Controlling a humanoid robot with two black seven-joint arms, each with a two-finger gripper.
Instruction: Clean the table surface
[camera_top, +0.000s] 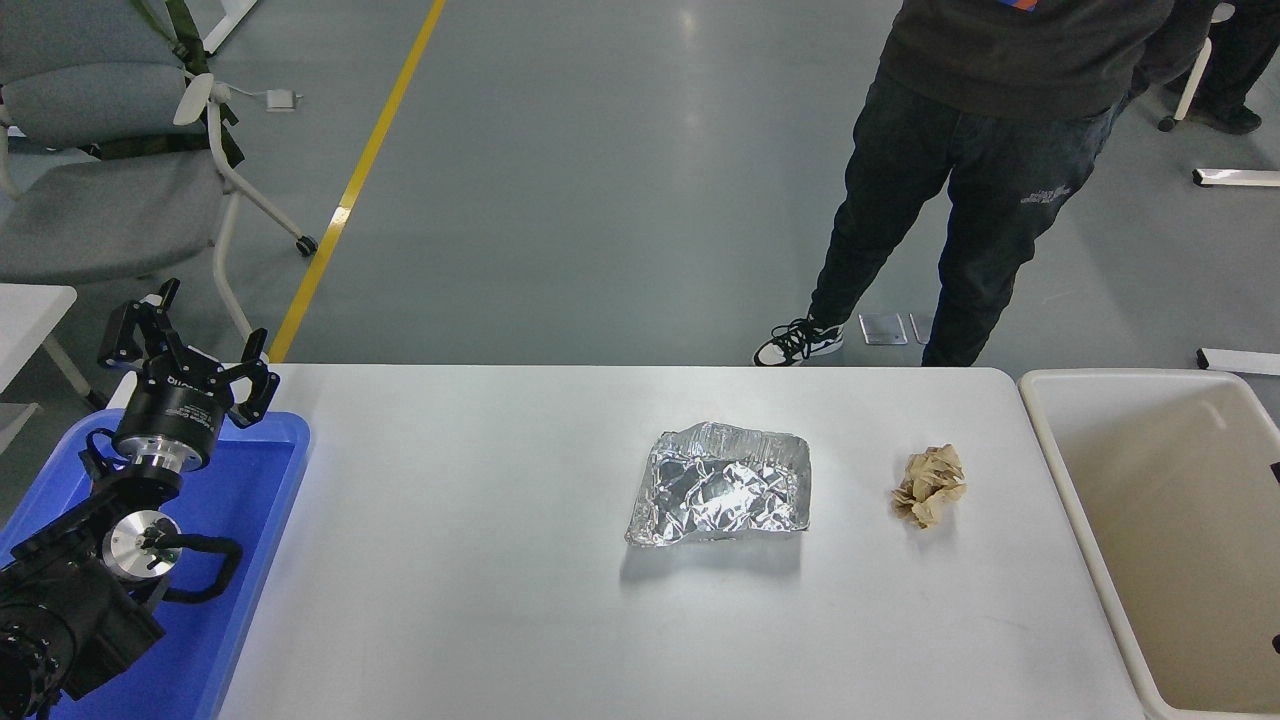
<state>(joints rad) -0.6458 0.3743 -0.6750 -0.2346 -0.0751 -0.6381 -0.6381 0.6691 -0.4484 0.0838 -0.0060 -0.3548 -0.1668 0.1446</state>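
The white table surface (450, 580) carries a crumpled sheet of silver foil (720, 485) near its middle. A crumpled ball of brown paper (930, 487) lies to the foil's right. My left gripper (195, 335) is parked at the lower left, open and empty, above the far end of a blue tray (255, 520). Of my right arm only a dark sliver (1276, 468) shows at the picture's right edge, over the beige bin; its gripper is out of view.
A beige-white bin (1075, 500) stands against the table's right end. A person (960, 190) in dark clothes stands beyond the far edge at the right. A grey office chair (110, 180) is at the upper left.
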